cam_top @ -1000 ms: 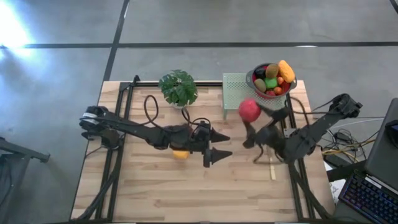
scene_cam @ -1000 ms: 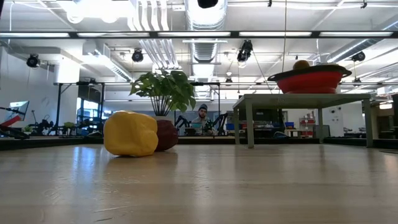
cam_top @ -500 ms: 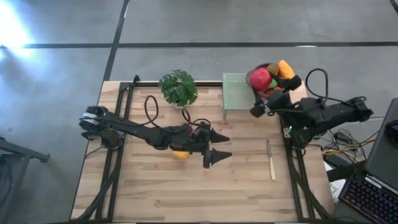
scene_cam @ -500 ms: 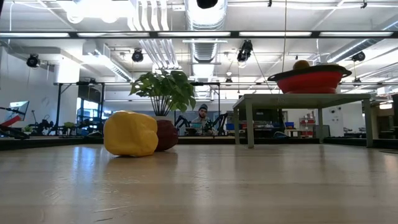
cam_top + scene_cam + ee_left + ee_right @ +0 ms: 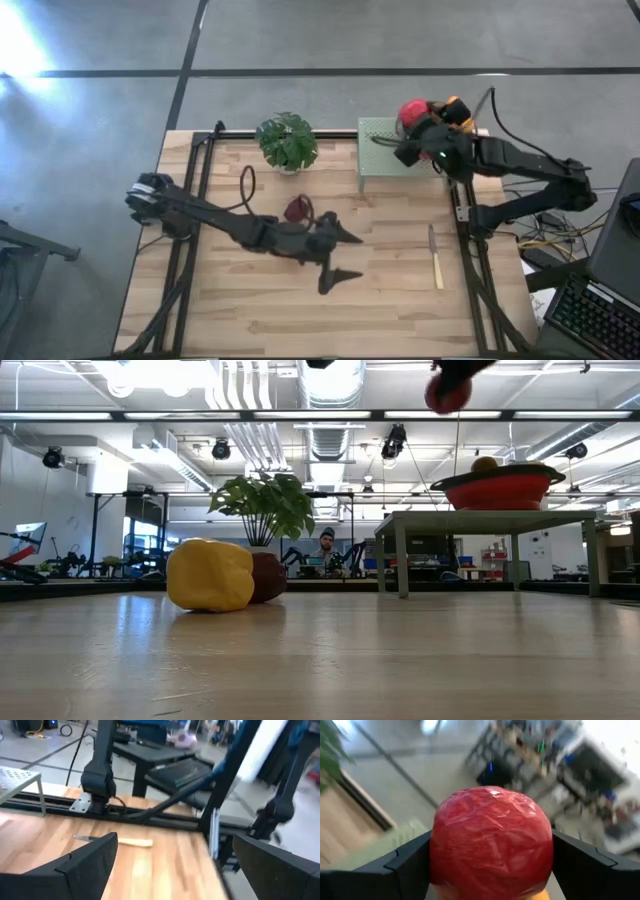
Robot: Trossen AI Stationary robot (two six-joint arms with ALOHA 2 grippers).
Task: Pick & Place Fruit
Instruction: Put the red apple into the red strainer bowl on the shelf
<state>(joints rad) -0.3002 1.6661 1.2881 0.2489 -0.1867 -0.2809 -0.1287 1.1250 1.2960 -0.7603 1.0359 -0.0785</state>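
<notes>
Red apple held over the fruit bowl

The right gripper (image 5: 408,122) clasped one red apple (image 5: 491,841) between its two fingers, hanging just above the red bowl (image 5: 497,490) that sat on the small green stand (image 5: 380,150) at the table's far right corner. At least one orange fruit (image 5: 459,107) showed in the bowl beside the apple. Well away from the stand, near mid-table, the left gripper (image 5: 343,255) hung with fingers spread and nothing in them; bare wood (image 5: 400,300) lay open before it. One yellow fruit (image 5: 210,575) and one maroon fruit (image 5: 297,210) lay near the single potted plant (image 5: 287,141). One knife (image 5: 435,260) rested below the stand, close to the table's right edge.
</notes>
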